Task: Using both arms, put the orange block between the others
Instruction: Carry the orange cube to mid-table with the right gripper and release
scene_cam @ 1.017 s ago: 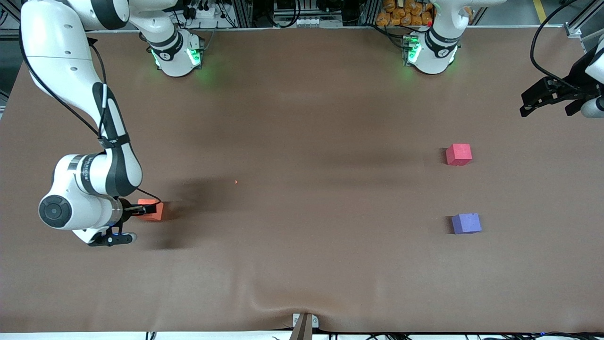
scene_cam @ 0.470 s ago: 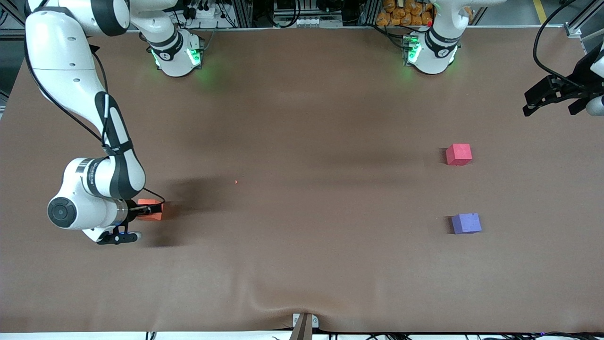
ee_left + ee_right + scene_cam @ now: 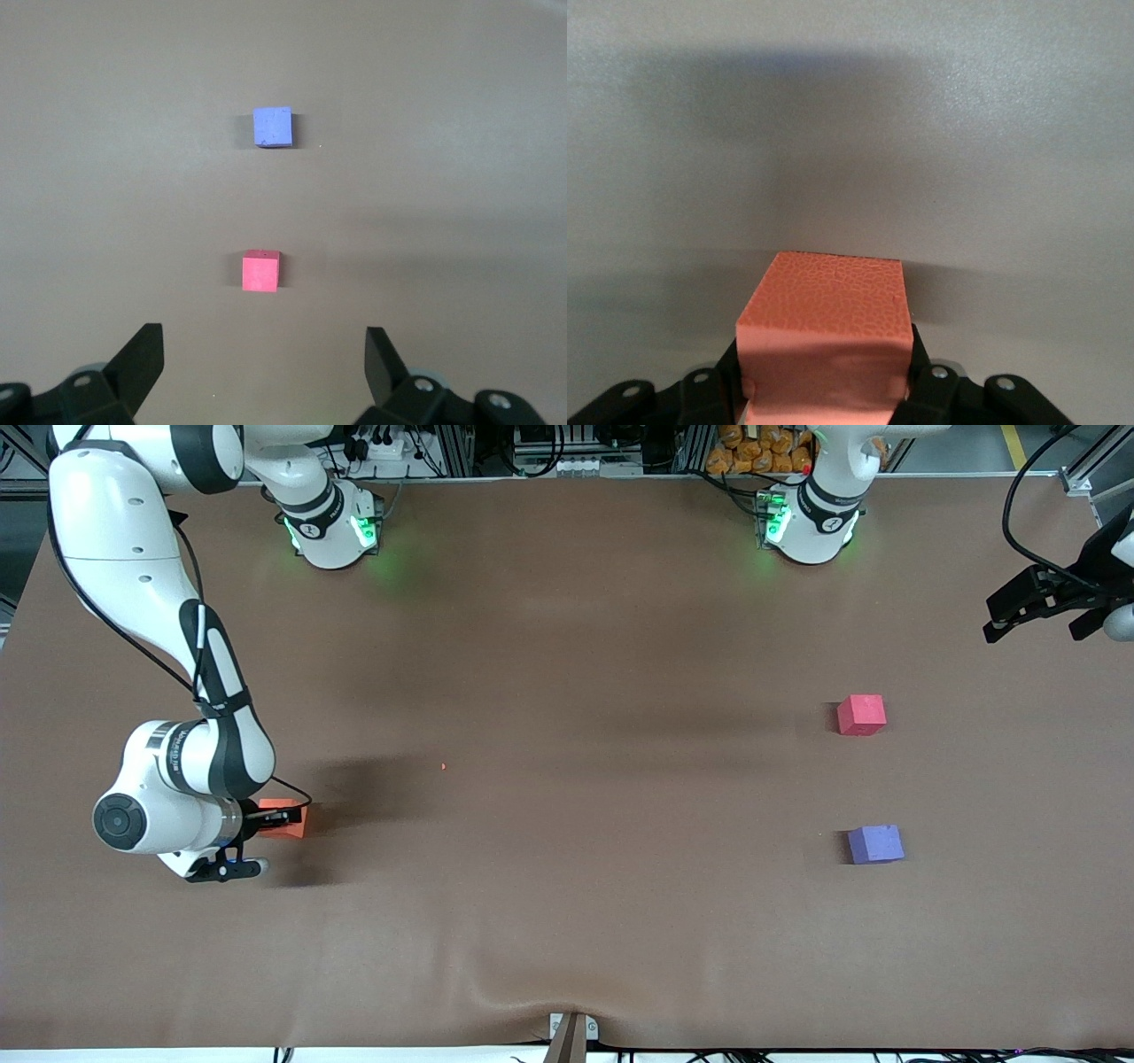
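Note:
The orange block (image 3: 289, 821) rests on the brown table toward the right arm's end. My right gripper (image 3: 273, 816) is low at the table, and its black fingers press both sides of the orange block (image 3: 824, 323); in the right wrist view the right gripper (image 3: 824, 361) is shut on it. The pinkish-red cube (image 3: 861, 715) and the purple-blue cube (image 3: 875, 844) sit apart toward the left arm's end, the purple-blue one nearer the front camera. My left gripper (image 3: 1032, 607) hangs open in the air past them. In its wrist view the left gripper (image 3: 264, 350) holds nothing, with the pinkish-red cube (image 3: 261, 271) and the purple-blue cube (image 3: 272, 127) ahead.
A tiny orange speck (image 3: 443, 766) lies on the table cover. A metal bracket (image 3: 573, 1032) and a wrinkle in the cover mark the front edge. The green-lit arm bases (image 3: 332, 530) (image 3: 811, 521) stand along the back edge.
The right arm has edged in toward the orange block and its fingers have closed on the block's sides. The left gripper has hardly moved.

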You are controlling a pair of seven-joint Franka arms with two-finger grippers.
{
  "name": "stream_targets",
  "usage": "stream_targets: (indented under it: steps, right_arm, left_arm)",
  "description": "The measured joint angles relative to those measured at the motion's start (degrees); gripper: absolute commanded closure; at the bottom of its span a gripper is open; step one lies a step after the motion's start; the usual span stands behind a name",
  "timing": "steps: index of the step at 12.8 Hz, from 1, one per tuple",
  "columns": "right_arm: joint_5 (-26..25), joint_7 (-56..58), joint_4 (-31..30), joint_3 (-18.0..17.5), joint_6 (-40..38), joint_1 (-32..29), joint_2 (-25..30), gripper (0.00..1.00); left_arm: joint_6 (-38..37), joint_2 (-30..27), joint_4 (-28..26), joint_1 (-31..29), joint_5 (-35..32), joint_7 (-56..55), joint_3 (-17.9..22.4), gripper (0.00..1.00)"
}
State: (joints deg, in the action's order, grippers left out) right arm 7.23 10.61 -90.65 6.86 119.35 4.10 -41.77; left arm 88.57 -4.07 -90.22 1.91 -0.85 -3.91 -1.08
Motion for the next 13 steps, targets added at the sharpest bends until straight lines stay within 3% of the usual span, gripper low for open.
stream_targets:
  steps: [4, 8, 11, 13]
  right_arm:
    - [0.42, 0.02, 0.89, -0.28, 1.12, 0.07, 0.78, 0.46]
    - [0.69, -3.16, 3.14, -3.49, 1.16, 1.65, 5.27, 0.46]
    - [1.05, -14.94, 4.18, -5.22, 1.15, 7.85, 6.91, 0.46]
    - [3.9, -24.2, 4.36, -6.34, 1.21, 13.42, 7.03, 0.46]
  left_arm:
    - [0.23, 0.0, 0.0, -0.01, 0.0, 0.0, 0.01, 0.0]
    - [0.27, 0.0, 0.01, -0.03, 0.0, 0.0, 0.03, 0.0]
    - [0.28, 0.08, -0.02, -0.06, 0.0, 0.0, 0.03, 0.0]
    - [0.28, 0.14, -0.05, -0.07, 0.0, 0.0, 0.07, 0.0]
